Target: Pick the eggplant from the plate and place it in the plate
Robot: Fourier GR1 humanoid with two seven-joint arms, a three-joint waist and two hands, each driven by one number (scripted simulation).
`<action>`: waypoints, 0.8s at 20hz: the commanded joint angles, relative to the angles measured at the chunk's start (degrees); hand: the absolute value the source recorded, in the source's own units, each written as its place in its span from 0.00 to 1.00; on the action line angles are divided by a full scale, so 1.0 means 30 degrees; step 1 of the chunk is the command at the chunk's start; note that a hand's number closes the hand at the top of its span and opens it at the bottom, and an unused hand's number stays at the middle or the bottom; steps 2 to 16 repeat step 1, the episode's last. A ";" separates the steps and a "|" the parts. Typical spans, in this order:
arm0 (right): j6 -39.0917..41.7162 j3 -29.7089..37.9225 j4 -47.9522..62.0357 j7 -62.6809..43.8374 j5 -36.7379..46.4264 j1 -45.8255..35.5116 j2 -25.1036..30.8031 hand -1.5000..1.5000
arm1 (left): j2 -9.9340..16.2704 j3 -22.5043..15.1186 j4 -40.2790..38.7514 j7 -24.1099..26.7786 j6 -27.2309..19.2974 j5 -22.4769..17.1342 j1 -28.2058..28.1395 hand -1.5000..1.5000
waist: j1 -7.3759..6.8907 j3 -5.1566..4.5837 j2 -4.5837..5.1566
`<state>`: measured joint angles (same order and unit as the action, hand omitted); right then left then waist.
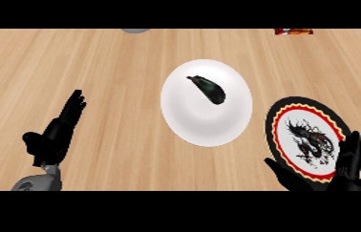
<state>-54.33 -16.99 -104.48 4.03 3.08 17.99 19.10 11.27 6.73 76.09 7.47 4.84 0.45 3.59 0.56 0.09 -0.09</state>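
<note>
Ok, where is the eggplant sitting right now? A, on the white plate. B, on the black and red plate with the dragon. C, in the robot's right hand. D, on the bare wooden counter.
A: the dark eggplant lies on the upper part of the white plate, apart from the dragon plate and from both open hands, left and right.
</note>
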 commanded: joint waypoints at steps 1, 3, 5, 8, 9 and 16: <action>0.1234 0.1674 0.0501 0.4309 -0.2113 0.2191 -0.0506 0.00 | -0.0500 -0.0371 0.0539 0.0087 -0.0390 0.0424 -0.0749 0.50 | -0.0015 -0.0006 -0.0017; 0.1234 0.1674 0.0501 0.4309 -0.2113 0.2191 -0.0506 0.00 | -0.0500 -0.0371 0.0539 0.0087 -0.0390 0.0424 -0.0749 0.50 | -0.0015 -0.0006 -0.0017; 0.1234 0.1674 0.0501 0.4309 -0.2113 0.2191 -0.0506 0.00 | -0.0500 -0.0371 0.0539 0.0087 -0.0390 0.0424 -0.0749 0.50 | -0.0015 -0.0006 -0.0017; 0.1234 0.1674 0.0501 0.4309 -0.2113 0.2191 -0.0506 0.00 | -0.0500 -0.0371 0.0539 0.0087 -0.0390 0.0424 -0.0749 0.50 | -0.0015 -0.0006 -0.0017; 0.1234 0.1674 0.0501 0.4309 -0.2113 0.2191 -0.0506 0.00 | -0.0500 -0.0371 0.0539 0.0087 -0.0390 0.0424 -0.0749 0.50 | -0.0015 -0.0006 -0.0017; 0.1234 0.1674 0.0501 0.4309 -0.2113 0.2191 -0.0506 0.00 | -0.0500 -0.0371 0.0539 0.0087 -0.0390 0.0424 -0.0749 0.50 | -0.0015 -0.0006 -0.0017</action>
